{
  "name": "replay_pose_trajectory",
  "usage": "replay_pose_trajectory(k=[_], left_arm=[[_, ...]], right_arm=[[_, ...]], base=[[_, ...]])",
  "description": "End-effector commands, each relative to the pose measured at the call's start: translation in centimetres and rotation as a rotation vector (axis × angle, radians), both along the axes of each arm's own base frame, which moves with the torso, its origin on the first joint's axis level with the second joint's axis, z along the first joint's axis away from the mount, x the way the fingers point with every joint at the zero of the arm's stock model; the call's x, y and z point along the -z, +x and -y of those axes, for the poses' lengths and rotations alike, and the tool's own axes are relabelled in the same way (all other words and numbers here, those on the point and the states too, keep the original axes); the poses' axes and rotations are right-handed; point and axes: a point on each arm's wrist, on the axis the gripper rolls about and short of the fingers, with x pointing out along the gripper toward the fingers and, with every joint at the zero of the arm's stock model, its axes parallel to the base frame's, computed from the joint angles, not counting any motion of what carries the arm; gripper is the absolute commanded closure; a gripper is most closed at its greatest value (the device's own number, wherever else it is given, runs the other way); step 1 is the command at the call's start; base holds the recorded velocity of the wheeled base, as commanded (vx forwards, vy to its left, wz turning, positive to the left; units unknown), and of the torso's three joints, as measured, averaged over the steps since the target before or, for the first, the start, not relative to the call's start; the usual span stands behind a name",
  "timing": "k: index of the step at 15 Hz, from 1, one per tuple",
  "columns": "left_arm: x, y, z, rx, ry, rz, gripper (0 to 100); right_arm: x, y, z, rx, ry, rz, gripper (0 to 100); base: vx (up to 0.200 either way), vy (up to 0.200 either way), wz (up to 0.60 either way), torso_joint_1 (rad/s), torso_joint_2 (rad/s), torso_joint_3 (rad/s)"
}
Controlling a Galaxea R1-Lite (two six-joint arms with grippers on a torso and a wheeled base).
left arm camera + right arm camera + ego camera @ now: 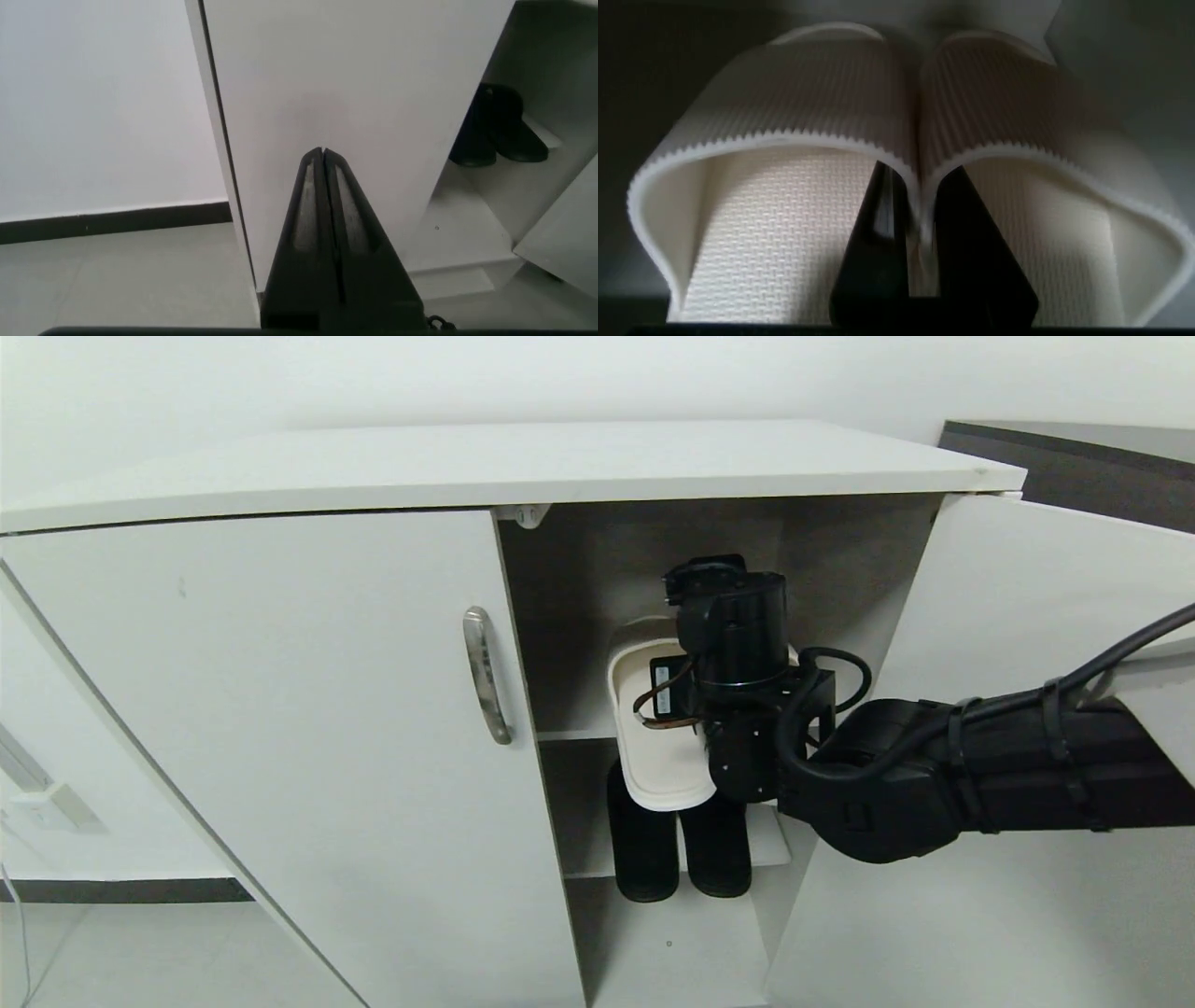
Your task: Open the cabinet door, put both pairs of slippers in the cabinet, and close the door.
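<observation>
step: stowing second pair. right pincer grasping white slippers inside cabinet, above black slippers; left pincer clenched, empty. next, likely: set down, release.

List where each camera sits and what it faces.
Head: on the head, facing forward and down at the cabinet; right arm shows, inside with the white slippers.
Left wrist: faces the closed door past its shut fingers.
Right wrist: faces inside the cabinet; its fingers pinch the white slippers.
Shared: black slippers, in head and left wrist.
</observation>
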Motion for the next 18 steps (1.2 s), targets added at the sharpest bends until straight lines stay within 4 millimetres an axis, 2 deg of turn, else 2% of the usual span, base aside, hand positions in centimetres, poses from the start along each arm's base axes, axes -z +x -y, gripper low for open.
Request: replay_pose_trajectory(k=[1, 4, 12, 18], left_arm=[[0.0, 0.0, 0.0, 0.0, 0.001, -0.001, 100], [0.0, 0.0, 0.0, -0.001, -0.001, -0.002, 100], [0.0, 0.0, 0.0, -0.001, -0.002, -0.001, 100], [0.0, 0.0, 0.0, -0.007, -0.002, -0.001, 100]], right_arm=[[-0.4, 0.0, -0.1, -0.003, 0.012, 0.008, 100], [-1.3, 0.8, 0.0, -0.019, 0.006, -0.021, 100], [-2.4, 4.6, -1.2, -0.013, 0.091, -0.097, 100], [-1.5, 6.3, -1.5, 0.009, 0.045, -0.079, 100]], base=[[0.0, 0.0, 0.0, 0.0, 0.0, 0.0], [0.0, 0.0, 0.0, 0.0, 0.0, 0.0], [0.0, 0.0, 0.0, 0.0, 0.0, 0.0], [0.0, 0.0, 0.0, 0.0, 0.0, 0.0]])
